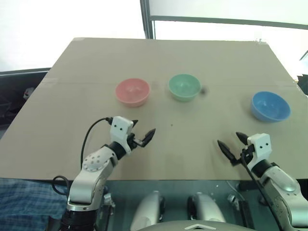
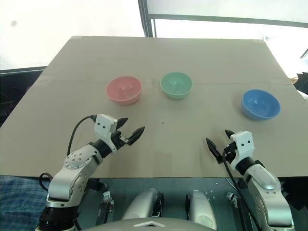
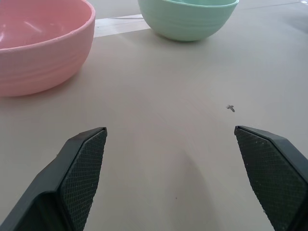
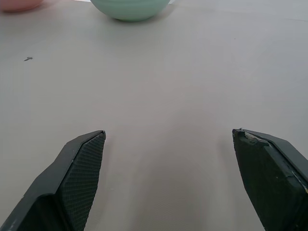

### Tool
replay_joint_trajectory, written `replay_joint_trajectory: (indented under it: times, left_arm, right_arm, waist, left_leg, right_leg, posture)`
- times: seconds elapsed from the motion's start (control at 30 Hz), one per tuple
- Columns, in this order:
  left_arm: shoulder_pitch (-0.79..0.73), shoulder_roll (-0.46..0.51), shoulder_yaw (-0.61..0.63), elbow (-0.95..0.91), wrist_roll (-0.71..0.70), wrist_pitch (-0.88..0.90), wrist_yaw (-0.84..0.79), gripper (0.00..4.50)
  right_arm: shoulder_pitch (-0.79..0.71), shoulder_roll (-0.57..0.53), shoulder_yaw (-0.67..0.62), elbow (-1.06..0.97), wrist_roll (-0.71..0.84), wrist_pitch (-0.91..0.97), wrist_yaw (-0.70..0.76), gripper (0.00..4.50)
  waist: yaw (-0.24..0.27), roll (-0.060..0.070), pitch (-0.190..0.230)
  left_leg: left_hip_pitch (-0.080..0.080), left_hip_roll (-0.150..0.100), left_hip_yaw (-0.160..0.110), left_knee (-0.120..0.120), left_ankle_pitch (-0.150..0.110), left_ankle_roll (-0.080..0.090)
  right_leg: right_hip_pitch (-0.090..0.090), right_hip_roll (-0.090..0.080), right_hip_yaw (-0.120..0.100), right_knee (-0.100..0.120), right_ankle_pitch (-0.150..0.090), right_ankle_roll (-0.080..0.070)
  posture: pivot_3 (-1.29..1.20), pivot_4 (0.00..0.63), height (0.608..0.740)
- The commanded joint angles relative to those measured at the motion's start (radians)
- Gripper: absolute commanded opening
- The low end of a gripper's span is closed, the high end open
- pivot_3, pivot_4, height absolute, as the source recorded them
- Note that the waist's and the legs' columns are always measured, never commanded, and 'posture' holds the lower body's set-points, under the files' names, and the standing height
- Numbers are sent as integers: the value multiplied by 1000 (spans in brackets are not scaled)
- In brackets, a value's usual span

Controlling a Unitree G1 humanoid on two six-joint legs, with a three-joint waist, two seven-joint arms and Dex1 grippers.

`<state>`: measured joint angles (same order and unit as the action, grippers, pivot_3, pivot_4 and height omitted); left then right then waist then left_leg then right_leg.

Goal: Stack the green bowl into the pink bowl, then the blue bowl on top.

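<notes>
Bowls stand unstacked on a tan table point(image 1: 216, 62) in the head camera's view: the pink bowl point(image 1: 132, 92) and the green bowl point(image 1: 184, 87) near each other, the blue bowl point(image 1: 270, 106) well apart from both. The left pincer point(image 1: 143, 133) hangs low over the table with its arm bent at the elbow, its fingers pointing forward and toward the middle; the pink bowl lies just ahead of it and the green bowl ahead and farther toward the middle. The right pincer point(image 1: 232, 145) mirrors that pose, angled inward, with the blue bowl ahead of it and off to its outer side. Both pincers are spread wide and hold nothing.

From the left wrist, two black textured fingers point(image 3: 79, 173) stand far apart over bare table, with nothing between them. The pink bowl point(image 3: 41, 45) sits ahead of one finger; the green bowl point(image 3: 187, 18) sits farther off, ahead of the gap. A small dark speck point(image 3: 231, 108) marks the surface near the other finger.

From the right wrist, the fingers point(image 4: 77, 178) are likewise wide apart and empty above the table. The green bowl point(image 4: 130, 8) lies well ahead, and an edge of the pink bowl point(image 4: 19, 5) shows beside it.
</notes>
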<state>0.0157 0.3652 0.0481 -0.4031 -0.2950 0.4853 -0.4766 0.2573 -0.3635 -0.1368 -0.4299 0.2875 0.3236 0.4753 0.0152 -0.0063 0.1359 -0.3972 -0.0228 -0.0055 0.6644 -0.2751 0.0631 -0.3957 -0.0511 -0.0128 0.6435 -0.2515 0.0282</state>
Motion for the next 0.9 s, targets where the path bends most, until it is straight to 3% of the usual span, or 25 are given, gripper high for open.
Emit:
replay_joint_trajectory:
  times: [0.03, 0.67, 0.9]
  left_arm:
    - [6, 12, -6, -44, 6, -43, -12, 4500]
    - [-20, 27, -35, -15, 10, -81, -31, 4500]
    - [-54, 33, -48, 6, 31, -75, -20, 4500]
  right_arm:
    - [-7, -9, -7, -11, 6, -24, 7, 4428]
    - [-22, 1, 16, -8, 3, -53, 0, 4428]
    - [-53, 4, 8, -89, 160, 18, 55, 4428]
  waist:
    - [0, 0, 0]
    - [0, 0, 0]
    - [0, 0, 0]
  left_leg:
    - [0, 0, 0, 0, 0, 0]
    - [0, 0, 0, 0, 0, 0]
    - [0, 0, 0, 0, 0, 0]
  right_leg:
    - [0, 0, 0, 0, 0, 0]
    - [0, 0, 0, 0, 0, 0]
    - [0, 0, 0, 0, 0, 0]
  posture:
    - [0, 150, 740]
    - [0, 150, 740]
    - [0, 150, 740]
